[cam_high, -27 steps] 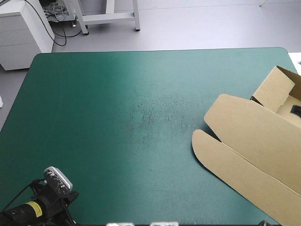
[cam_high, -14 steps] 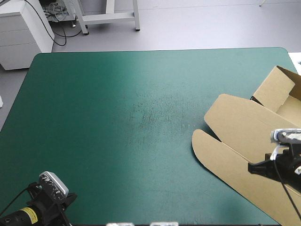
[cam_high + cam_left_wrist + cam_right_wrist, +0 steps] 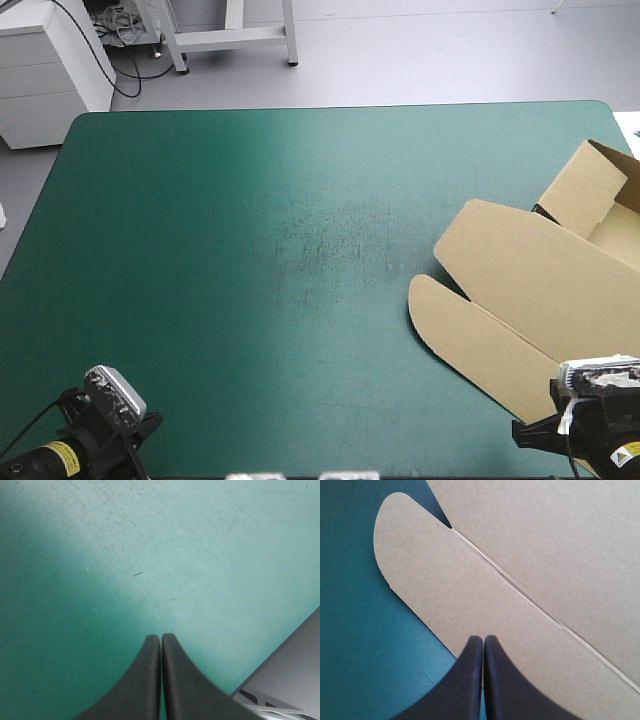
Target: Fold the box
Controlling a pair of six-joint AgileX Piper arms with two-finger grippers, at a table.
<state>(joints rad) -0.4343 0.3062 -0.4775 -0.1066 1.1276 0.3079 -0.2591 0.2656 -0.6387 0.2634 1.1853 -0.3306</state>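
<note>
A: Where does the box [image 3: 540,290] sit?
B: On the right side of the desk [image 3: 200,200], running past the right edge of the high view. It is a cut sheet of plain brown board, matte and smooth, mostly lying flat on the teal-green cover [image 3: 300,330].
A: Which way does it run?
B: Slantwise. Its long axis goes from right of the desk's middle toward the near right corner. The broad lid panel [image 3: 530,270] lies flat, and along its near-left side runs a long narrow flap [image 3: 470,340] whose rounded end points toward the desk's middle. At the far right one wall [image 3: 583,187] stands raised and tilted, with an open tray part [image 3: 622,228] beside it.
A: Any folds to see?
B: A straight pale crease [image 3: 520,588] divides flap from panel.
A: And the right hand [image 3: 483,639]?
B: Its two black fingers [image 3: 465,680] are pressed together in one pointed arch, gripping nothing. The tips hang over the flap's outer edge, where board meets cover.
A: The left hand [image 3: 161,637]?
B: Likewise closed tight and empty, over bare cover by the desk's near left corner, well apart from the box. The cover under it is finely scratched, and the desk's edge shows just beside the hand.
</note>
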